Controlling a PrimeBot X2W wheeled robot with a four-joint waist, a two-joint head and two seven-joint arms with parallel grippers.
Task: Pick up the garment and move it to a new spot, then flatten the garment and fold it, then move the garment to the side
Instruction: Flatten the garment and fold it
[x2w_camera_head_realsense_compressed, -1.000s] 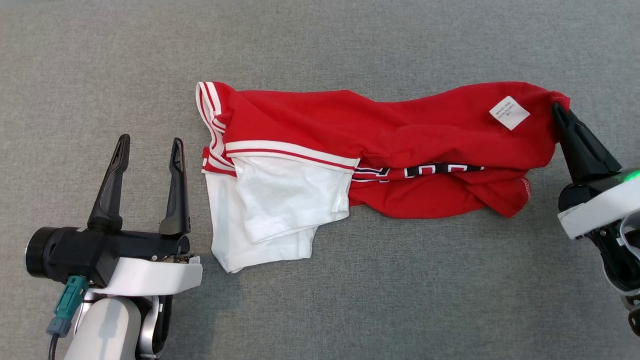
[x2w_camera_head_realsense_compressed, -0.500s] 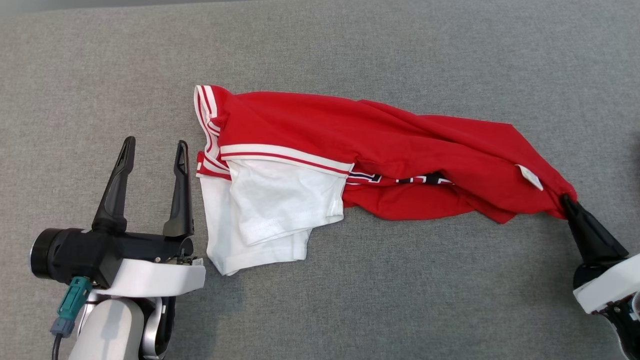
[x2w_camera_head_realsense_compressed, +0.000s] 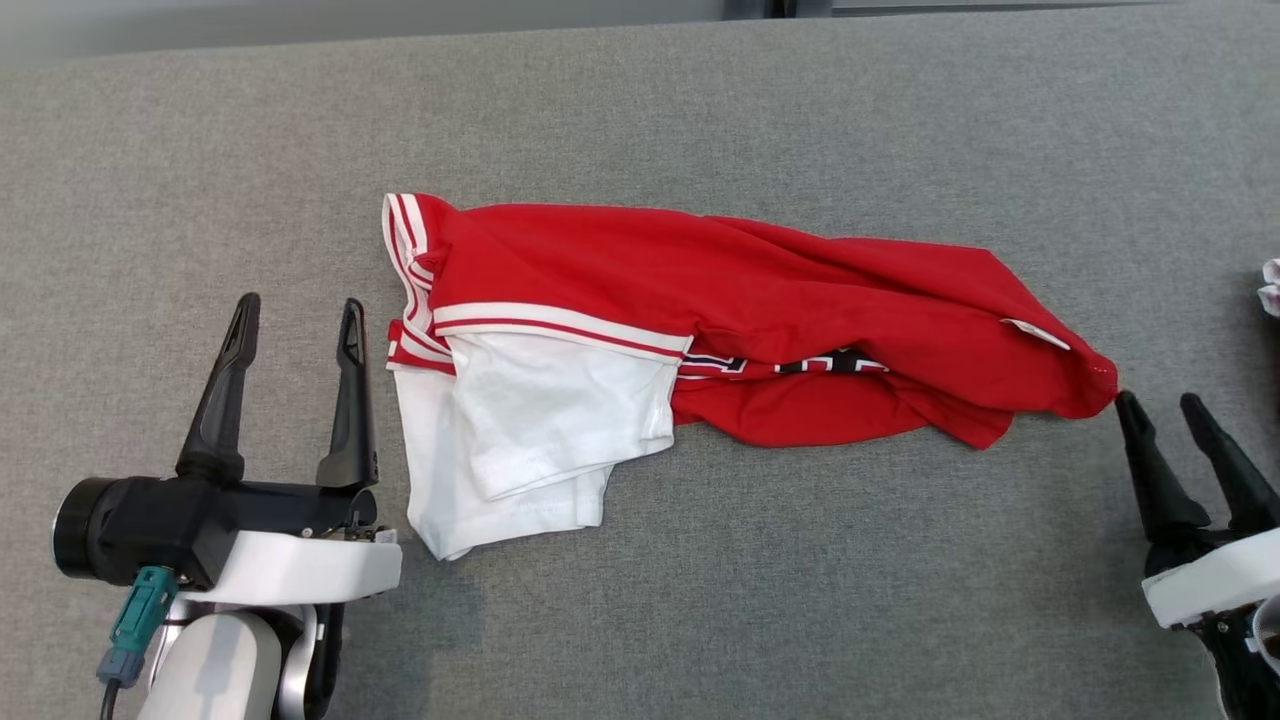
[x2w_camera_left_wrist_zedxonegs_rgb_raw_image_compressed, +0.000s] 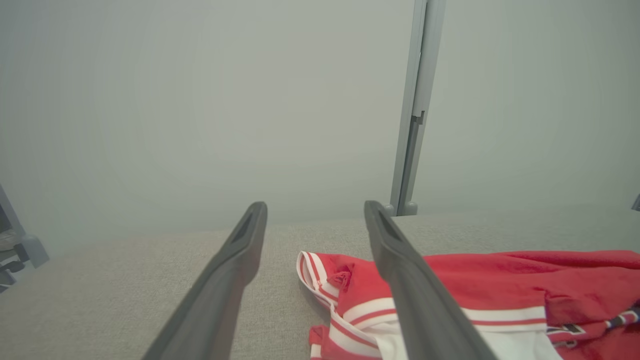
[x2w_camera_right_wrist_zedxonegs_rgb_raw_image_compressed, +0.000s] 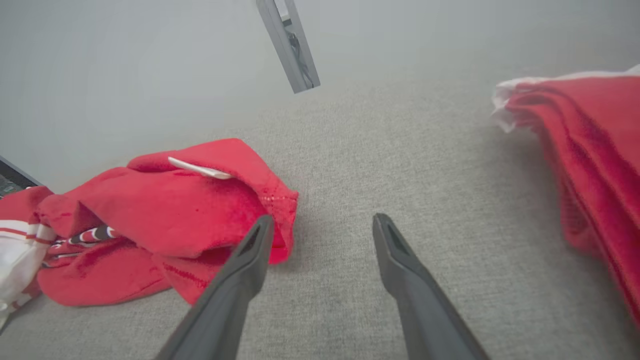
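Observation:
The garment (x2w_camera_head_realsense_compressed: 720, 320) is a red shirt with white sleeves and red-white striped trim, lying crumpled lengthwise across the grey cloth surface (x2w_camera_head_realsense_compressed: 700, 620). Its white sleeves (x2w_camera_head_realsense_compressed: 530, 420) lie at the left end, and a white label (x2w_camera_head_realsense_compressed: 1035, 333) shows near the right tip. My right gripper (x2w_camera_head_realsense_compressed: 1158, 403) stands open just right of the garment's right tip, with nothing between its fingers. In the right wrist view that red tip (x2w_camera_right_wrist_zedxonegs_rgb_raw_image_compressed: 270, 200) lies beside the left finger (x2w_camera_right_wrist_zedxonegs_rgb_raw_image_compressed: 235, 285). My left gripper (x2w_camera_head_realsense_compressed: 297, 308) is open, just left of the sleeves, holding nothing; the striped trim (x2w_camera_left_wrist_zedxonegs_rgb_raw_image_compressed: 340, 295) lies by its right finger.
Another red and white garment (x2w_camera_right_wrist_zedxonegs_rgb_raw_image_compressed: 585, 155) lies off to the right in the right wrist view, and its edge (x2w_camera_head_realsense_compressed: 1270, 285) peeks in at the head view's right border. A grey post (x2w_camera_left_wrist_zedxonegs_rgb_raw_image_compressed: 412, 110) stands behind the surface's far edge.
The right gripper pulled the garment's right end toward me and to the right, then opened and let it go. The head camera tilted, shifting the picture down. The left gripper stayed open beside the sleeves.

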